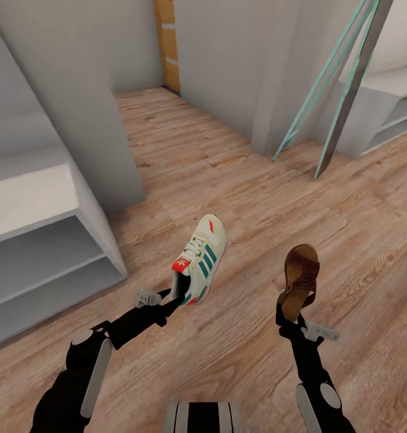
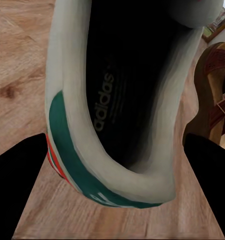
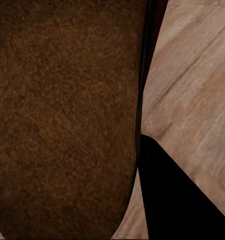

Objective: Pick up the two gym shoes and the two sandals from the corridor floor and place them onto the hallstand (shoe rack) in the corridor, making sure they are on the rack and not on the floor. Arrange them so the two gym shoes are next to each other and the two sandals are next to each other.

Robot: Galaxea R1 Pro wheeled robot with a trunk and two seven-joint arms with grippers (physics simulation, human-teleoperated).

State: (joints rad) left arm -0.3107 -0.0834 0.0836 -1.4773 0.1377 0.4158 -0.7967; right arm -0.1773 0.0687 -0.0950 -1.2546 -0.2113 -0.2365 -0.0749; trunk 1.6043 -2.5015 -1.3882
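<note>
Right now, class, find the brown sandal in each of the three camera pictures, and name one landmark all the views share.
Head view: sandal right of centre, held in the right gripper.
Left wrist view: along the right edge, beside the gym shoe.
Right wrist view: its brown surface covers the left part.
Shared landmark: the wood-plank corridor floor.

The gym shoe [image 1: 203, 255] is showing cream-white with green side stripes and red-orange at tongue and heel; its lining is looking black, perhaps just shadow. The sandal [image 1: 300, 278] is showing dark brown. The corridor floor [image 1: 239, 180] is showing light brown wood grain, the hallstand [image 1: 47, 240] pale grey-white
</note>
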